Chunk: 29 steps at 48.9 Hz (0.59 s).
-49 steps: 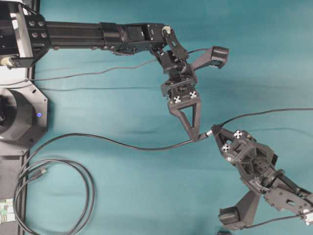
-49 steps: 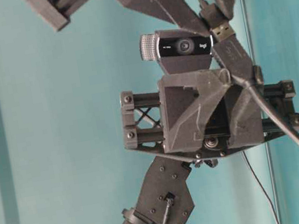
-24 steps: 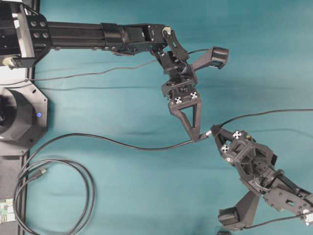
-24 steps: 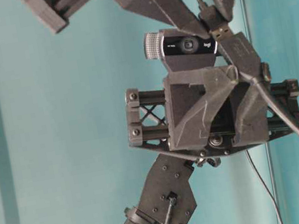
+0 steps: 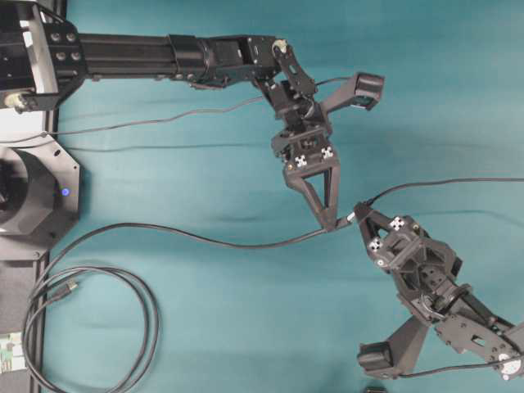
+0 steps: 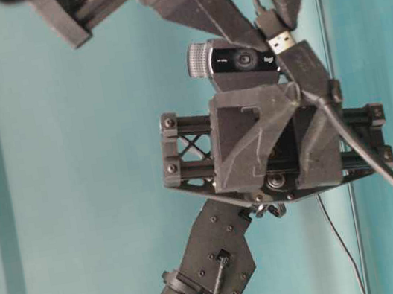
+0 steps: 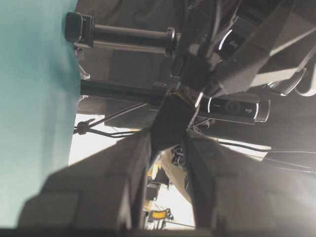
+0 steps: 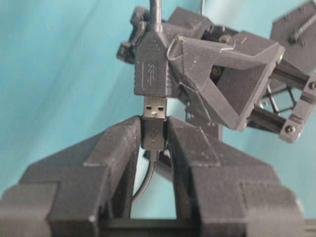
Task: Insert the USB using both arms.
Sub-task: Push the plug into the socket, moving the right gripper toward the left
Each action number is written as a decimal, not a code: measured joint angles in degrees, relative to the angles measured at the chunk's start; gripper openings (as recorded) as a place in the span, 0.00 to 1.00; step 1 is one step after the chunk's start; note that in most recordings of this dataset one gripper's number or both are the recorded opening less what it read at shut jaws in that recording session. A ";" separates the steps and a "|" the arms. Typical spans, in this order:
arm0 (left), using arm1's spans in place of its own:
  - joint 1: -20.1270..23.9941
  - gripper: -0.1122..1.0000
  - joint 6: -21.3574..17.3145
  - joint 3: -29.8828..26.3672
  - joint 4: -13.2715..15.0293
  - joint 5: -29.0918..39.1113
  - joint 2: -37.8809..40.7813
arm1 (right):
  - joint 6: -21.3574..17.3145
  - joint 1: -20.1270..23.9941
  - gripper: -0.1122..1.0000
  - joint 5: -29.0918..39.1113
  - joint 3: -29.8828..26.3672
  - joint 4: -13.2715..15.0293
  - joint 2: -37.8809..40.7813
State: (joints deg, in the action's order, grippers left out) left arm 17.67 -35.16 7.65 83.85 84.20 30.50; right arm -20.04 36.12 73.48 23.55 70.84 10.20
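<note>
- The right claw (image 8: 154,131) is closed on the black body of the USB (image 8: 154,112), so the silver tip stands free above the fingertips and can enter a socket.
- The left claw (image 5: 330,221) grips the all-black socket end (image 8: 152,64) of the other thin cable. It holds it from the side, so the mouth of the socket stays free and faces the plug.
- In the right wrist view the socket is at 12 o'clock from the plug, on the same line. The silver tip is at the mouth, perhaps a little inside; I cannot tell how deep.
- In the overhead view the two claws meet tip to tip above the teal surface (image 5: 205,327), the right one at 4 o'clock from the left one.
- Both cables hang away behind their claws, so they do not cross the joint.
- The coiled rest of the socket's cable (image 5: 90,327) lies far away at 8 o'clock.
</note>
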 measured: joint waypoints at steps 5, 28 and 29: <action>0.53 0.31 0.09 -0.09 0.00 -0.09 0.00 | 0.00 -0.18 0.30 0.88 -0.26 0.00 0.35; 1.58 0.31 0.09 -0.26 0.26 -0.62 0.00 | -0.09 -0.35 0.30 2.02 -0.26 0.00 0.53; 1.58 0.31 0.09 -0.18 0.26 -0.62 0.00 | 0.00 -0.26 0.30 2.02 -0.35 0.00 0.53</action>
State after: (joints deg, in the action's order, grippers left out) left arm 19.25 -35.07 7.47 84.11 83.58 30.50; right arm -20.04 35.86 75.50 23.20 70.84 10.72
